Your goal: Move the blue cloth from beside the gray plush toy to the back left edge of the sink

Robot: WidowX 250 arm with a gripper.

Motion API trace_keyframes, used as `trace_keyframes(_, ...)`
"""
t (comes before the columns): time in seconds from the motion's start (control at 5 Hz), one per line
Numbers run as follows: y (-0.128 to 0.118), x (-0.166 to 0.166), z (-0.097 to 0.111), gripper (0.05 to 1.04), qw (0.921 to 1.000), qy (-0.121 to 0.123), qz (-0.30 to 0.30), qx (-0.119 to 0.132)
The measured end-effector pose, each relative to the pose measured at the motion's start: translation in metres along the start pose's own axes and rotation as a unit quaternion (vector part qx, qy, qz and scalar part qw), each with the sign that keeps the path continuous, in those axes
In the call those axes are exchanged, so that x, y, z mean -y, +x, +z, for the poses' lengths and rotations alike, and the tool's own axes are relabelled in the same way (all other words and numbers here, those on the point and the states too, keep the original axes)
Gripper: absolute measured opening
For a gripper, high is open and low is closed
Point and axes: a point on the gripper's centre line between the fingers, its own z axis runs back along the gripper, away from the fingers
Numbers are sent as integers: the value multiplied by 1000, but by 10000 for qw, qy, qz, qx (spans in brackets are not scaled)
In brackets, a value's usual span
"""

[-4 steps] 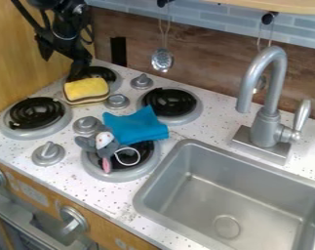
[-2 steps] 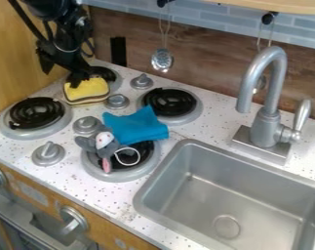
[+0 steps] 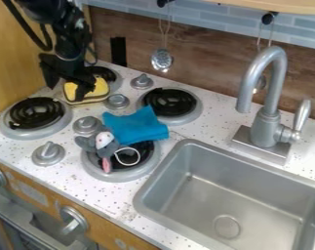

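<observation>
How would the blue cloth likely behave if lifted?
The blue cloth would likely droop and fold, given its soft creases. It looks thin, so probably light. Pulled sideways, it might nudge the gray plush toy beside it.

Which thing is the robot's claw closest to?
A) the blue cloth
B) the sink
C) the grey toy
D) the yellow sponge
D: the claw is right by the yellow sponge, covering part of it, while the blue cloth lies farther away.

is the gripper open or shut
The gripper is open: its two fingers stand apart, one in front of the yellow sponge.
</observation>
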Motion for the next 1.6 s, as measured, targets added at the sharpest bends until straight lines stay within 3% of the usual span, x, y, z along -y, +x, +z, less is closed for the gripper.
trace_keyframes(0.2, 7, 33, 27, 1006, 9990, -314, -272, 190)
trace_keyframes(0.6, -3, 99, 37, 1006, 9913, -998, -829, 207)
trace_keyframes(1.0, -5, 126, 36, 1006, 9792, -1638, -1132, 401)
trace_keyframes(1.6, 0, 155, 9, 1006, 9784, -1667, -1174, 329)
